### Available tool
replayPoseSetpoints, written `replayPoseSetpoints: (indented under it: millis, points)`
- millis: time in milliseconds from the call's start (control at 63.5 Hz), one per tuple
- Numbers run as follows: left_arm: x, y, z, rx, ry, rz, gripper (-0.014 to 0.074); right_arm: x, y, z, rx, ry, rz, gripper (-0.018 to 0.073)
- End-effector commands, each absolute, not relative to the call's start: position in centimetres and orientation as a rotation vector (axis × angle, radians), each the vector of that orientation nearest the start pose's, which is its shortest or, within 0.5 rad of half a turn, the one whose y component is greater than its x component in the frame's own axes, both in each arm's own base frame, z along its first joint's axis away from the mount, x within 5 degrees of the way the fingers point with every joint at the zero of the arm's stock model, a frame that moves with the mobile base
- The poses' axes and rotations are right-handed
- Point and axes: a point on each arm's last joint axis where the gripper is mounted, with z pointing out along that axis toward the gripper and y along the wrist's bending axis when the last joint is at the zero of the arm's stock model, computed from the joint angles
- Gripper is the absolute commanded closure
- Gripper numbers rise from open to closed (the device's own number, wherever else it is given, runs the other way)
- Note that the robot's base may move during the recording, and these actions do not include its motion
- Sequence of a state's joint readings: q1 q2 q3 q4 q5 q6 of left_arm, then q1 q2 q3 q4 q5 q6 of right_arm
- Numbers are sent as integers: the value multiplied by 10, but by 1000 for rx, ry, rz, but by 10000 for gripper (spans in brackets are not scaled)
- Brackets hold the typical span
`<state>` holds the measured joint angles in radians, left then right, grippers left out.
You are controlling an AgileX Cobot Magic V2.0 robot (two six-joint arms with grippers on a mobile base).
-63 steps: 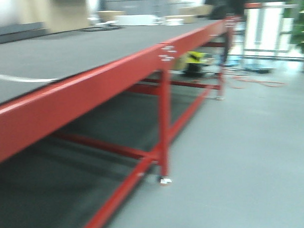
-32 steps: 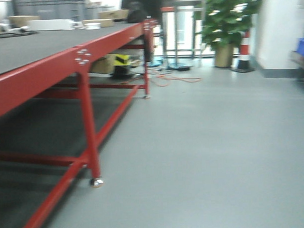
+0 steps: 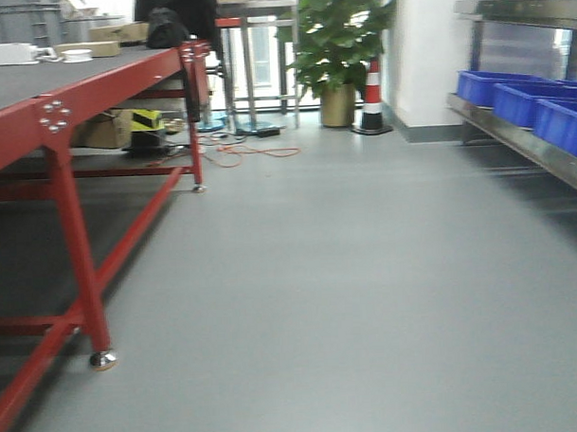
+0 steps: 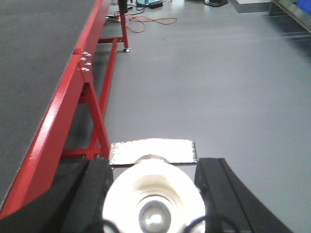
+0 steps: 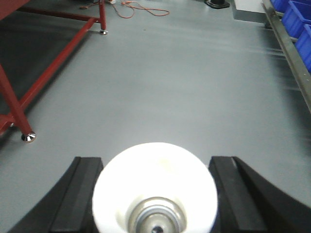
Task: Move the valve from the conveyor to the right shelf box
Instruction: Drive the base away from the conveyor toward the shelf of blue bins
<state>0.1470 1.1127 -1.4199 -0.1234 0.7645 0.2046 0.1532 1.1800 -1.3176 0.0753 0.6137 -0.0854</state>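
In the left wrist view a valve (image 4: 153,194) shows end-on as a white cap with a silvery core. My left gripper (image 4: 155,167) is shut on it, black fingers (image 4: 92,194) against both sides, and a silvery block shows behind the cap. My right gripper (image 5: 155,162) is shut on a second valve (image 5: 154,184), also seen cap-first. The conveyor (image 3: 18,78) with its dark grey belt (image 4: 34,63) on a red frame runs along the left. Blue shelf boxes (image 3: 497,84) stand on a metal shelf (image 3: 523,137) at the right, and they also show in the right wrist view (image 5: 296,17).
Grey floor lies between conveyor and shelf. A potted plant (image 3: 337,44) and a striped traffic cone (image 3: 371,95) stand at the far end. An orange cable (image 3: 253,153) trails on the floor near the conveyor's far leg. A red conveyor leg with a metal foot (image 3: 102,359) stands near left.
The front view has swung to the right. The conveyor slid to the left edge of the picture, and the shelf with blue boxes came into view on the right.
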Motion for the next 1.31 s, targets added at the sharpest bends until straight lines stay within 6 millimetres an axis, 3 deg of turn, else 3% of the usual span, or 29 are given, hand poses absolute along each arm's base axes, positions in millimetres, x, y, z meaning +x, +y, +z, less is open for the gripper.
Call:
replayPoseSetpoints:
  millis: [0,1292]
  points:
    - [212,22,489,18,1860,78,708,245,40,455,-189,1849,115,713]
    - [212,22,489,18,1858,78,708,245,40,455,-189,1849,115,713]
